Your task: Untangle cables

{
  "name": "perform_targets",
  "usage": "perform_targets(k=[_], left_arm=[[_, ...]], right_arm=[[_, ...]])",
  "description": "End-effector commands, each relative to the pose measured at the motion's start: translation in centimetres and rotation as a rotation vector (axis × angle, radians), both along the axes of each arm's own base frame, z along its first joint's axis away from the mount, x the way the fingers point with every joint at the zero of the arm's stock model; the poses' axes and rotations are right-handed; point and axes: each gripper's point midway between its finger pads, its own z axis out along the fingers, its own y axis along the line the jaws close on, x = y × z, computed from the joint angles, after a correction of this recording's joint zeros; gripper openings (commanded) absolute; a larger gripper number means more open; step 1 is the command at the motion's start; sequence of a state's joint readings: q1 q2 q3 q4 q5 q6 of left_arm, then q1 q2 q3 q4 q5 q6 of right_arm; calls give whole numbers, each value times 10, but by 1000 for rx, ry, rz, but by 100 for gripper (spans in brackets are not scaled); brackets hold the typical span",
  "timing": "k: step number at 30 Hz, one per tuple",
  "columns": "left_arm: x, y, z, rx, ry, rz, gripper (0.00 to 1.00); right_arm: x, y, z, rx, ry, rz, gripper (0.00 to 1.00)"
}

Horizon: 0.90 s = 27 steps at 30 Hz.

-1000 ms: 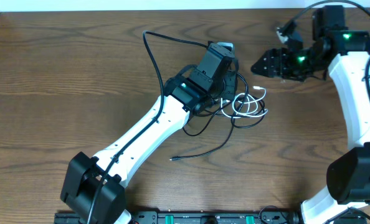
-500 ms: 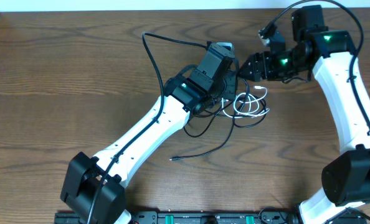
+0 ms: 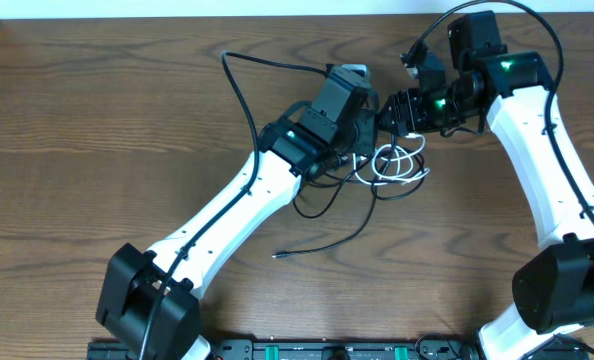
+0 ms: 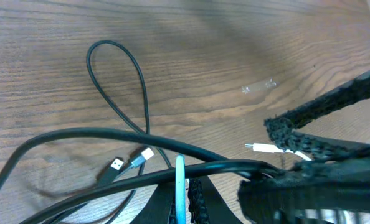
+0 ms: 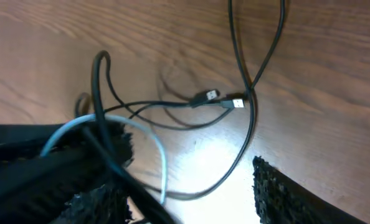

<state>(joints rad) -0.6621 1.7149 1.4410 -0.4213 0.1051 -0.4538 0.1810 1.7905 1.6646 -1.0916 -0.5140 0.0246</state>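
Overhead: left tool [image 3: 364, 102] clamps tangled cables [image 3: 398, 168].

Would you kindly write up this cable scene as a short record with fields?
surface: wooden table
cables: black ones tangled with a white cord, mid-table
left end effector: shut on the cables in the tangle
right end effector: open, beside the tangle, nothing gripped
loose end: black plug end lying apart, nearer the robot bases

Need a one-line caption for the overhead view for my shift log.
Left gripper shut on the tangled cables on the wooden table; right gripper, jaws apart, poised close beside it.
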Motion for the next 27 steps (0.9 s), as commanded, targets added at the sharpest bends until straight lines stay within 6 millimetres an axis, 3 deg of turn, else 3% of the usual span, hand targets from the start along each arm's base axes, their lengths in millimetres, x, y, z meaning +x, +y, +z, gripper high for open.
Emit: perform_targets(k=[1, 5, 7, 15, 23, 27], left_arm=[[1, -2, 3, -30, 9, 0, 8], [-1, -3, 3, -35, 13, -8, 8], [-1, -4, 3, -40, 16, -13, 8], [-1, -3, 3, -21, 1, -29, 8], [13, 38, -9, 141, -28, 111, 8], [25, 59, -9, 204, -60, 141, 7]], right_arm=[[-4, 0, -7, -6, 12, -25, 63], [-2, 2, -11, 11, 9, -35, 61], [0, 3, -10, 17, 0, -34, 56], [9, -1, -7, 28, -21, -62, 1], [18, -35, 8, 62, -38, -146, 1], [19, -65, 18, 64, -49, -220, 1]])
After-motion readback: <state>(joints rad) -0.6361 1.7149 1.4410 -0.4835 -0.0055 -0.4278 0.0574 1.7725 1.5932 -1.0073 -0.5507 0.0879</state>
